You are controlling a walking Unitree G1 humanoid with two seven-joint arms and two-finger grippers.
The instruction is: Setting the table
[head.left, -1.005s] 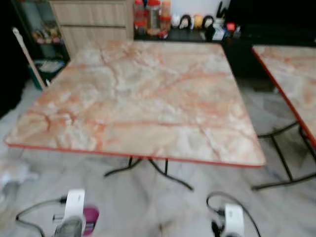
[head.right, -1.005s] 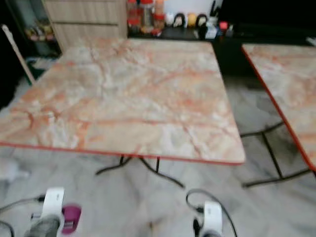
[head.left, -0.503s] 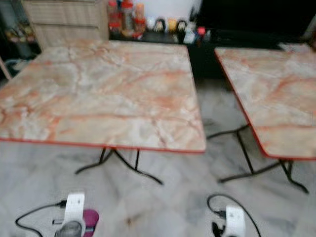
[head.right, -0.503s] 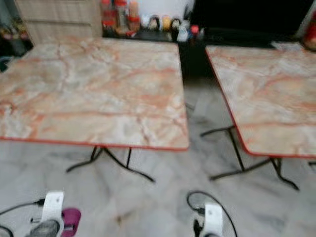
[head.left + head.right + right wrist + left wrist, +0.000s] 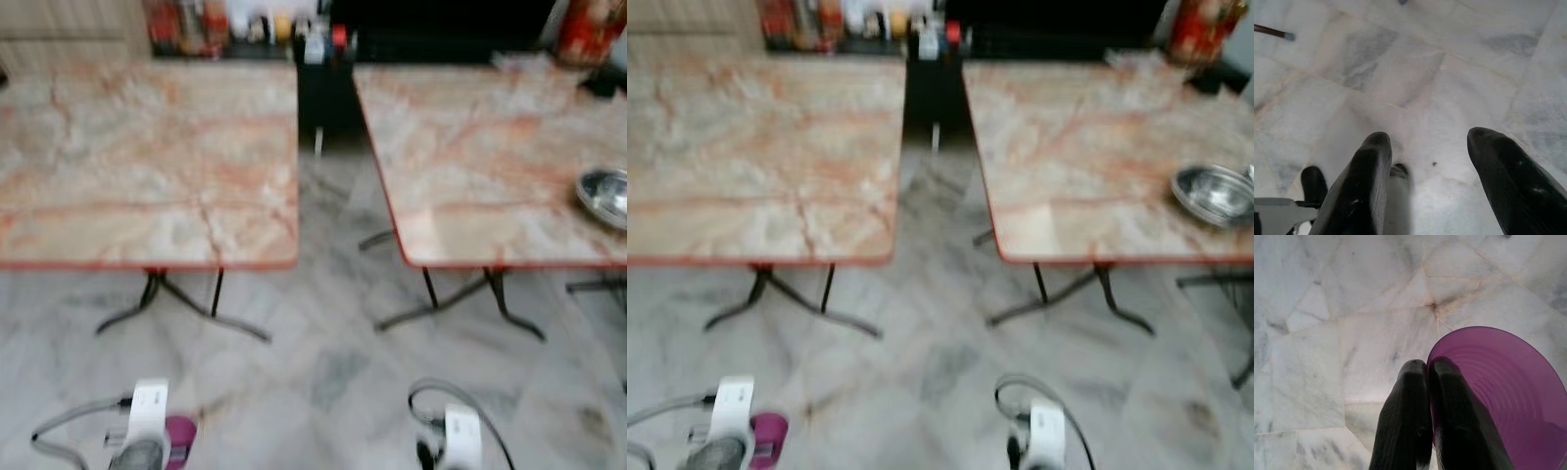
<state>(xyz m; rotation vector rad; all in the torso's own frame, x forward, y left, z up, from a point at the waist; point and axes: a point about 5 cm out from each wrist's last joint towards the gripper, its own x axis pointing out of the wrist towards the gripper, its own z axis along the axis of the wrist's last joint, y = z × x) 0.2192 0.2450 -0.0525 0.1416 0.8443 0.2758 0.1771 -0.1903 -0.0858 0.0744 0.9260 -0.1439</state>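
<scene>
Since a second ago the whole scene slid leftward in the head views, which means the camera turned; the tables themselves did not move. Blurred, the left eye view showed the left table (image 5: 147, 166) across the upper left of the frame and the right table (image 5: 490, 162) across the upper right, a strip of grey marble floor (image 5: 323, 323) between and below them. A steel bowl (image 5: 604, 194) lay on the right table at the right edge of the frame, and jars and bottles (image 5: 245, 24) lined a dark shelf along the top. Both wrists sat low at the bottom edge, a bit of the purple cup (image 5: 179, 436) showing beside the left one. The right eye view repeated this, with more of the steel bowl in frame at mid right. Looking down at the floor, the left wrist view had the left gripper (image 5: 1427, 369) with its fingers pinching the rim of the purple cup, which took up the lower right. Over the same floor, the right wrist view showed the right gripper (image 5: 1430, 147) with fingers (image 5: 1366, 181) spread wide, holding nothing
</scene>
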